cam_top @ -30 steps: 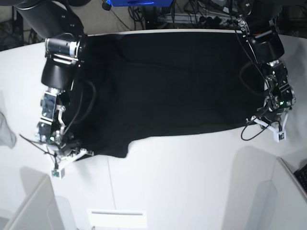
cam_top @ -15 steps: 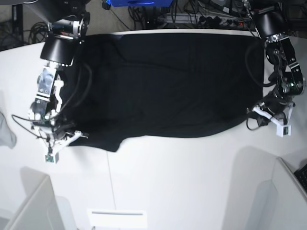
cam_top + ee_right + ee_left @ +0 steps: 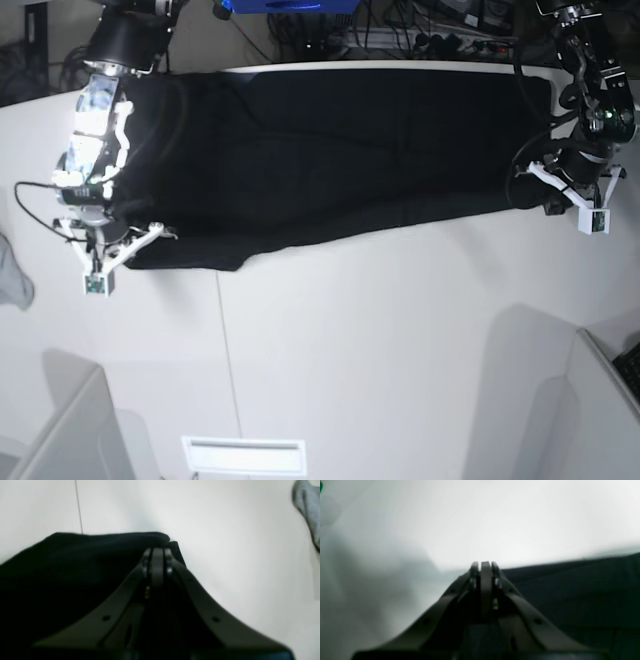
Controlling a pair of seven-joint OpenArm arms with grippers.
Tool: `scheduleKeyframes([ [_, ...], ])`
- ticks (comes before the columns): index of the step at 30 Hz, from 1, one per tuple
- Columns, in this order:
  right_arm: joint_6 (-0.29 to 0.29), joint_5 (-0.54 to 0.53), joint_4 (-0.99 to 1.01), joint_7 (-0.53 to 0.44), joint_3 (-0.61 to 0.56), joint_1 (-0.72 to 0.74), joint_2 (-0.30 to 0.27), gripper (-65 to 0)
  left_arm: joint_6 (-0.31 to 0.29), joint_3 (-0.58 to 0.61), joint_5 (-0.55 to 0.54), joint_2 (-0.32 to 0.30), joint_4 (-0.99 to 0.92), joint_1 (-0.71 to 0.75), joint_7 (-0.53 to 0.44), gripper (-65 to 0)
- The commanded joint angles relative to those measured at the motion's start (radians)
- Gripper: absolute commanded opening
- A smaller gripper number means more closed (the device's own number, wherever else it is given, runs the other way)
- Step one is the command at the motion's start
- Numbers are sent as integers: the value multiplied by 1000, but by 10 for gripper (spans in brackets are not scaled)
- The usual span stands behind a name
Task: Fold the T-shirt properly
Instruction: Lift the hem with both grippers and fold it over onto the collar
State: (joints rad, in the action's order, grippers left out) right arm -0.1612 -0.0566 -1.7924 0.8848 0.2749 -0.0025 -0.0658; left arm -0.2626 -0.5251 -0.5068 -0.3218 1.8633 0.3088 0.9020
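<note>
The black T-shirt (image 3: 330, 150) lies stretched across the far half of the white table (image 3: 380, 340), plain side up. At its near left corner my right gripper (image 3: 130, 245) is shut on the cloth; in the right wrist view the fingertips (image 3: 157, 555) pinch a bunched black edge (image 3: 110, 538). My left gripper (image 3: 547, 203) is shut on the shirt's near right corner. In the blurred left wrist view its closed tips (image 3: 485, 567) meet the dark hem (image 3: 570, 563). The shirt's near edge runs taut between the two grippers.
A small grey cloth scrap (image 3: 12, 272) lies at the table's left edge, also showing as grey cloth (image 3: 308, 507) at the right wrist view's top right. Cables and a blue device (image 3: 285, 8) crowd behind the table. White panels (image 3: 60, 430) stand at the near corners.
Both grippers have moved toward the table's far side, dragging the shirt's near edge with them. The cloth now covers a narrower band and its near edge is straighter.
</note>
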Motion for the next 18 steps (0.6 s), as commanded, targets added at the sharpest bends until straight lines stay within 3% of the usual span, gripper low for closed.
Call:
scheduleKeyframes([
  [1, 1, -2, -39, -22, 2, 0, -10, -650, 4, -8, -6, -17, 25, 8, -22, -650],
  [18, 1, -5, -217, -22, 7, -239, -1, -650, 4, -73, -6, -17, 91, 119, -22, -650],
])
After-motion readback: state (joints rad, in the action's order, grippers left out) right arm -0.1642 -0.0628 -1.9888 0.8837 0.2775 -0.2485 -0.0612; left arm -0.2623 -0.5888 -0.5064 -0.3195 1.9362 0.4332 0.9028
